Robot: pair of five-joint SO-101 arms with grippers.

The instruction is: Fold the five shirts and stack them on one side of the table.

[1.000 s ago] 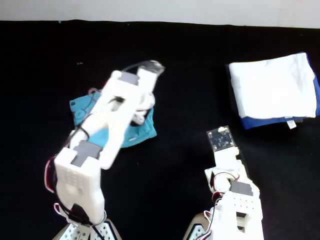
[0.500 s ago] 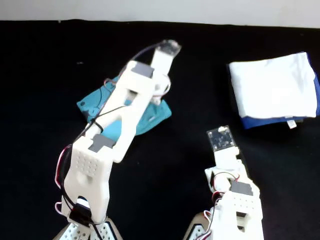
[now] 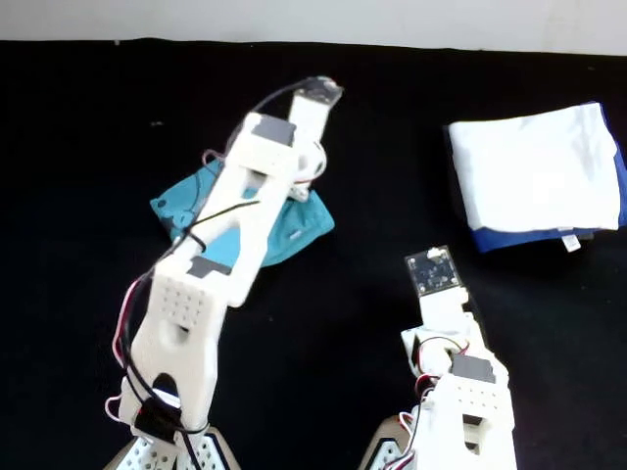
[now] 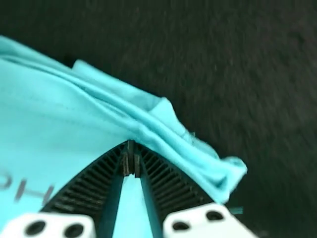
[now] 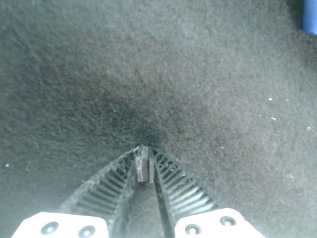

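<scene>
A crumpled teal shirt (image 3: 295, 231) lies left of the table's middle, partly under the left arm (image 3: 257, 186), which stretches out over it. In the left wrist view my left gripper (image 4: 130, 162) is shut on a bunched fold of the teal shirt (image 4: 64, 129) near its edge. A stack of folded shirts (image 3: 536, 173), white on top with blue beneath, sits at the right side. My right gripper (image 5: 143, 167) is shut with nothing in it, low over the bare black tabletop (image 5: 163, 74). The right arm (image 3: 453, 343) rests at the near right.
The black table cover (image 3: 411, 127) stretches between the teal shirt and the stack. A blue bit of cloth (image 5: 310, 15) shows at one corner of the right wrist view. The table's far edge meets a pale wall (image 3: 392, 20).
The left arm has stretched farther away and to the right, dragging the teal shirt with it; in the last half second it barely shifted. The right arm has kept still.
</scene>
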